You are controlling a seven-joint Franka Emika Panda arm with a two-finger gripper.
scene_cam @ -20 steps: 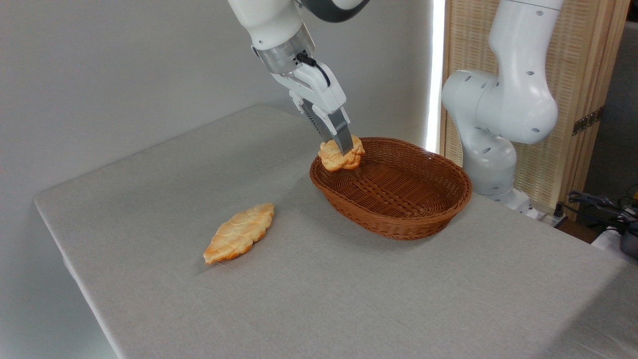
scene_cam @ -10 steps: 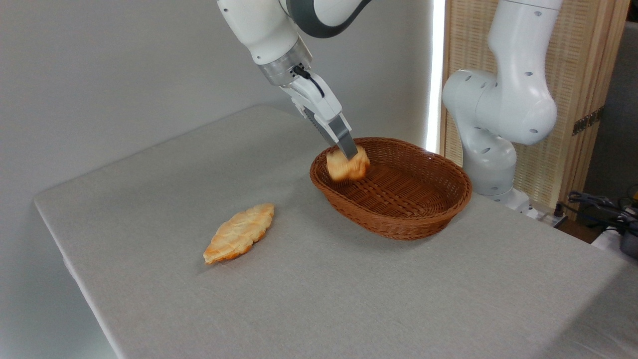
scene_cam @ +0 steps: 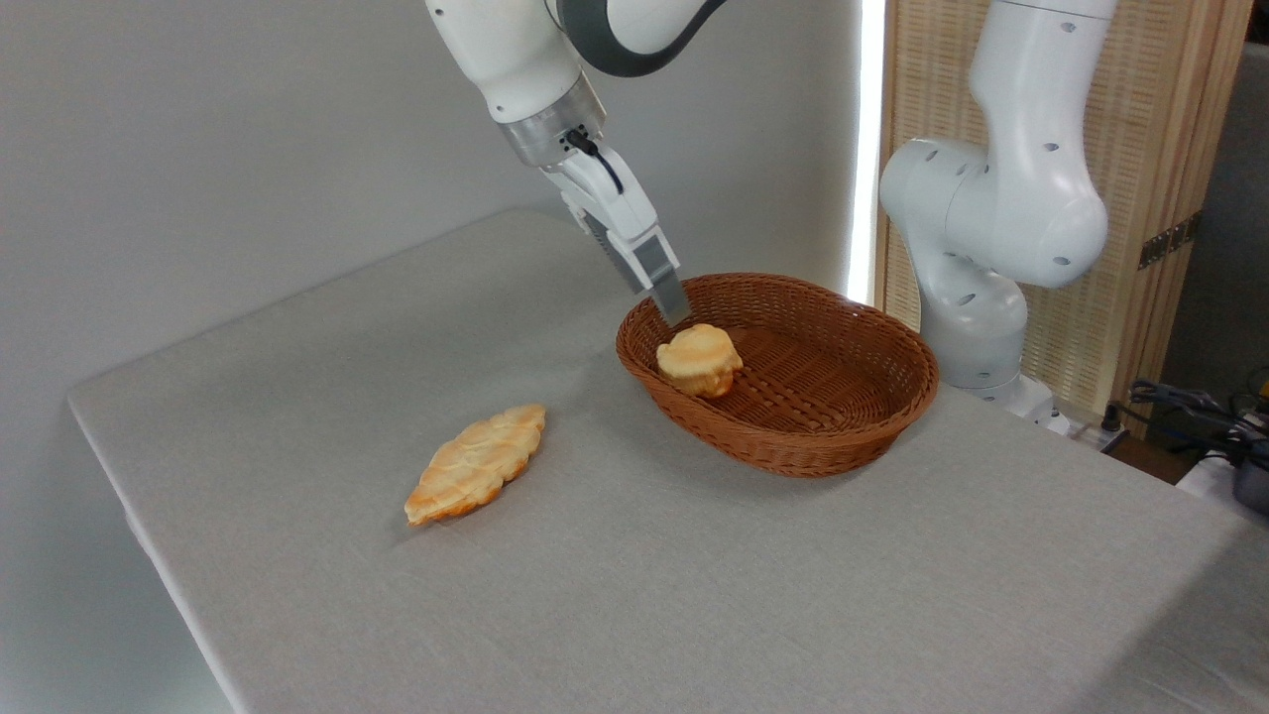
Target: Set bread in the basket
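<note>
The bread (scene_cam: pixel 699 359), a small round golden bun with a pale top, lies inside the brown wicker basket (scene_cam: pixel 798 446), against its left inner wall. My gripper (scene_cam: pixel 674 309) hangs just above the basket's left rim, tilted down to the right, a little up and left of the bun and clear of it. It is open and holds nothing; its fingers show side-on, one behind the other.
A flat braided loaf (scene_cam: pixel 476 463) lies on the grey tablecloth to the left of the basket. The arm's white base (scene_cam: pixel 991 228) stands behind the basket at the right. Cables and gear (scene_cam: pixel 1205 416) sit off the table's far right edge.
The bun has left the gripper and dropped into the basket. The gripper has drawn back down and to the left.
</note>
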